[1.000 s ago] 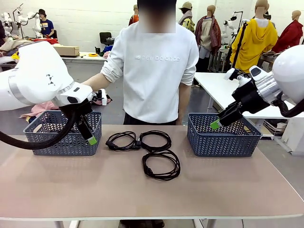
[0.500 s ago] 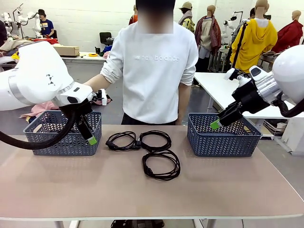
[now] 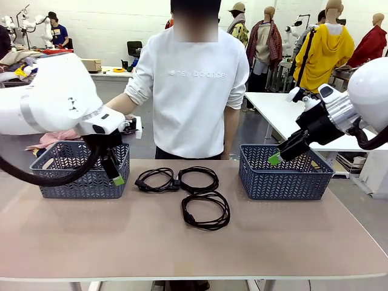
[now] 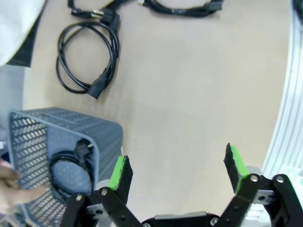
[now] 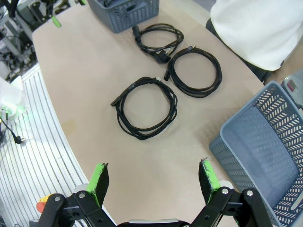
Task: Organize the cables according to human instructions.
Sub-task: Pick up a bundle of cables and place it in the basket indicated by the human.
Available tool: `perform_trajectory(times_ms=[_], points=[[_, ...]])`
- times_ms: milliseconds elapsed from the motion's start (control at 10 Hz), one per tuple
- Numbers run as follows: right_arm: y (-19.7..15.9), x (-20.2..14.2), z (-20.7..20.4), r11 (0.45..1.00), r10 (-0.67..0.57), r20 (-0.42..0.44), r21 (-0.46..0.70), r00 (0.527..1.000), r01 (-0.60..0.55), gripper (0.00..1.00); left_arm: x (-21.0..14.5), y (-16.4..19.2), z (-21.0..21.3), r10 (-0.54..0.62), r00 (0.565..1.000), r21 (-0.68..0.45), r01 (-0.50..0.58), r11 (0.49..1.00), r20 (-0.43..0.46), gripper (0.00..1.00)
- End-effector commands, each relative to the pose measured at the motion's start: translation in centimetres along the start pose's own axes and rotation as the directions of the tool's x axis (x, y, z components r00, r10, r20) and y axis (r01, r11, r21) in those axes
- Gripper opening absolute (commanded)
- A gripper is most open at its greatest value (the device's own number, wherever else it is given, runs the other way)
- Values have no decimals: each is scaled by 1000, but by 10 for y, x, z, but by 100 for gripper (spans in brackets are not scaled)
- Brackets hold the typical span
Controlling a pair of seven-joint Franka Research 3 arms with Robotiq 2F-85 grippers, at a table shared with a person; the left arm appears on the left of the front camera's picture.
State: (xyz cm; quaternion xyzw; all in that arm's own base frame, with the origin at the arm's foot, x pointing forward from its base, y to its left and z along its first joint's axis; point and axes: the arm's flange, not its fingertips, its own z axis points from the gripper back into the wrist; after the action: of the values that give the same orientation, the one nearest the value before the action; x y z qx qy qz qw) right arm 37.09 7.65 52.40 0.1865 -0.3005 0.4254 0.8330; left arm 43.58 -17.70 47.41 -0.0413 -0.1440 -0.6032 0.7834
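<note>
Hovering: left pincer point(image 4: 176, 163) beside basket point(image 4: 106, 130) corner | 3 cables point(image 3: 205, 210) mid-table

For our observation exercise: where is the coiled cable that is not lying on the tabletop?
The cable lies coiled inside the grey basket, seen in the left wrist view; in the front view that basket stands on the table's left side.

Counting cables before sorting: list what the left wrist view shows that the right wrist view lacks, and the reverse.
Left wrist: a fourth cable coiled inside the left basket, and the open left claw. Right wrist: the right basket and the open right claw. Both: three loose cables on the table, and the left basket.
</note>
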Motion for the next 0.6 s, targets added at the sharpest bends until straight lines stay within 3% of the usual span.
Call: perform_trajectory(times_ms=[0,300,500], points=[[-1,0,-1,1000,-1,18,14,1000,1,100,34,19,-7,-79,995,20,80,997,-65,100],[-1,0,-1,1000,-1,18,14,1000,1,100,80,45,-43,-190,975,-11,190,982,-116,100],[-1,0,-1,1000,-1,18,14,1000,1,100,99,64,-68,-203,969,-36,200,979,-138,100]])
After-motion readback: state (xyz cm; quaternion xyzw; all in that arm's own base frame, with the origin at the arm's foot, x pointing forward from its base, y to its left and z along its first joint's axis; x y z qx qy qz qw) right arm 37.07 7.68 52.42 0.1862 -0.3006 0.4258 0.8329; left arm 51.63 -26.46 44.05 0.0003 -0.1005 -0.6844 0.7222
